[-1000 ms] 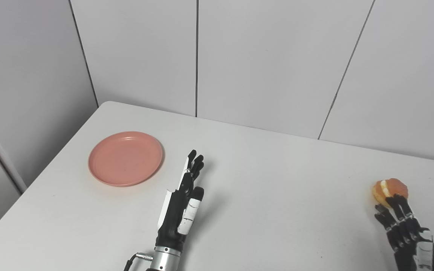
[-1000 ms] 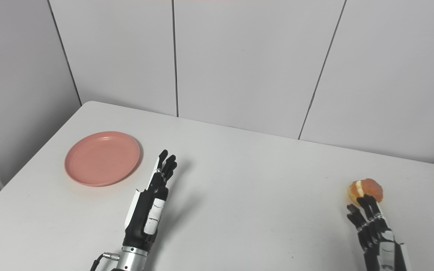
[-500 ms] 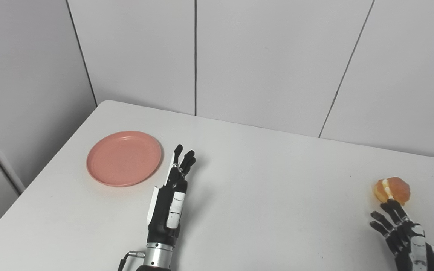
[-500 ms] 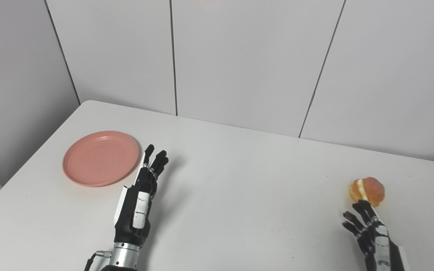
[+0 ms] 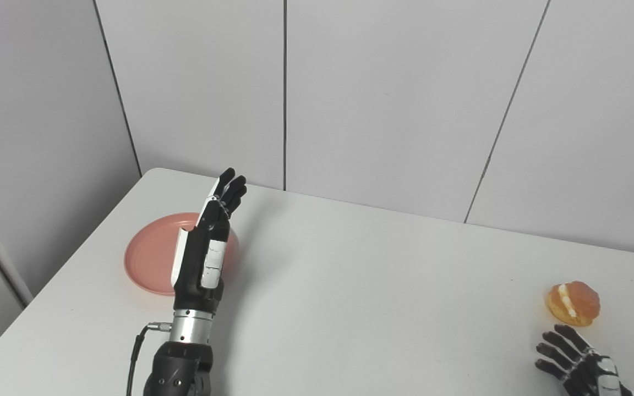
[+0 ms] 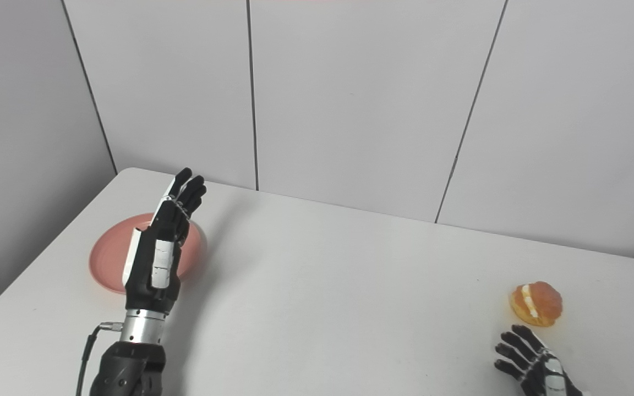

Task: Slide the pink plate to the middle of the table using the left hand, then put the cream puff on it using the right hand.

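No readable writing shows anywhere. One pink plate [image 5: 149, 258] lies at the tabletop's [image 5: 361, 291] left side, partly behind the raised left robot hand [image 5: 205, 254] (fingers straight, holding nothing). One cream puff [image 5: 572, 303] sits far right, just beyond the spread, empty right robot hand [image 6: 531, 365].

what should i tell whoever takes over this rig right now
Left hand: open, holding nothing, raised in front of the pink plate; contact can't be told.
Right hand: open, fingers spread, just short of the cream puff, not touching it.
Plate sits near the table's left edge, puff near the right.
Done: nothing.
Left: slide plate to the middle, then put puff on it.
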